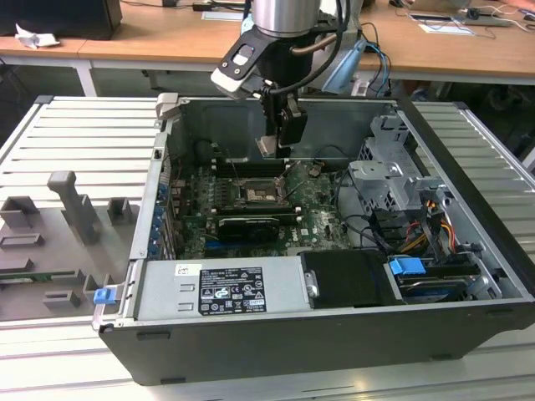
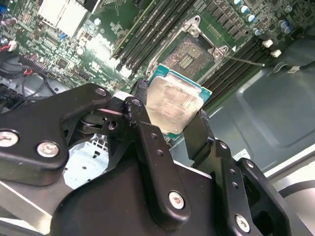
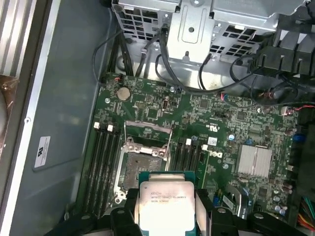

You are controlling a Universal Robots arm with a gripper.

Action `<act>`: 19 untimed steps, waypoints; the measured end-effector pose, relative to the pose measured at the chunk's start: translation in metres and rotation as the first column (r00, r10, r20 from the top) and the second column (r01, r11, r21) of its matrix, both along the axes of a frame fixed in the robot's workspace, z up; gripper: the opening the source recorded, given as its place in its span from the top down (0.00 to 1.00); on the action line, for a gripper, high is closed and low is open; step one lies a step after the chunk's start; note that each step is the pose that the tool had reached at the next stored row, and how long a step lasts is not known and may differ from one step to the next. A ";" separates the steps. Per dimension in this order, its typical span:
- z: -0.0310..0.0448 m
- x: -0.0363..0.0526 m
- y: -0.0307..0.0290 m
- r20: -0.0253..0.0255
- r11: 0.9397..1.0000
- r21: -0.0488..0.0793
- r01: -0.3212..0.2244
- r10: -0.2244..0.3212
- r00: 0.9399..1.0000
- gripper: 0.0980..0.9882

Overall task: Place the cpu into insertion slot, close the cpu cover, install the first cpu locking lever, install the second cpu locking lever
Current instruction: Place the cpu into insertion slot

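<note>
One gripper (image 2: 170, 112) hangs over the open computer case (image 1: 334, 351), jaws pinching the cpu (image 3: 165, 202) by two edges above the open insertion slot (image 3: 141, 168); small dark print marks the chip's silvery lid.

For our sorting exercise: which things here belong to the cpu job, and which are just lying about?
Job: cpu, gripper with jaws shut on it, insertion slot.
Lying about: memory slots, power supply, drive cage, grey fixtures.
</note>
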State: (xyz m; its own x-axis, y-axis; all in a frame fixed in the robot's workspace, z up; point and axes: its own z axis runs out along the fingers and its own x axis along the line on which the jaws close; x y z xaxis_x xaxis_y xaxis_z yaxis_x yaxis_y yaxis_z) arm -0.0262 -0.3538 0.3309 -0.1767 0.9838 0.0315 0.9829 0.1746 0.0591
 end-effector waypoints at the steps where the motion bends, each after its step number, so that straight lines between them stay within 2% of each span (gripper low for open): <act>1: -0.0026 -0.0001 0.0000 -0.002 1.000 0.000 0.003 -0.003 1.000 0.51; 3: -0.0111 0.0000 0.0001 -0.012 1.000 0.000 0.004 -0.004 1.000 0.51; 4: -0.0128 0.0000 0.0001 -0.013 1.000 0.001 0.004 -0.004 1.000 0.51; 9: -0.0188 0.0000 0.0001 -0.013 1.000 0.002 0.004 -0.004 1.000 0.51; 13: -0.0236 0.0000 0.0003 -0.013 0.999 0.002 0.050 -0.050 0.999 0.51; 15: -0.0296 0.0000 0.0003 -0.013 0.993 0.002 0.120 -0.120 0.993 0.51; 16: -0.0337 0.0000 0.0003 -0.013 0.983 0.002 0.182 -0.182 0.983 0.51; 19: -0.0363 -0.0001 0.0003 -0.015 0.983 0.002 0.186 -0.186 0.983 0.51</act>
State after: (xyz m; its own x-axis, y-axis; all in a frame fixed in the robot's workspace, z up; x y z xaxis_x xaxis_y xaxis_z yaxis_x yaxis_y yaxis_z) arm -0.0262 -0.3535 0.2946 0.0096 0.9993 0.0362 0.9989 -0.0112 0.0452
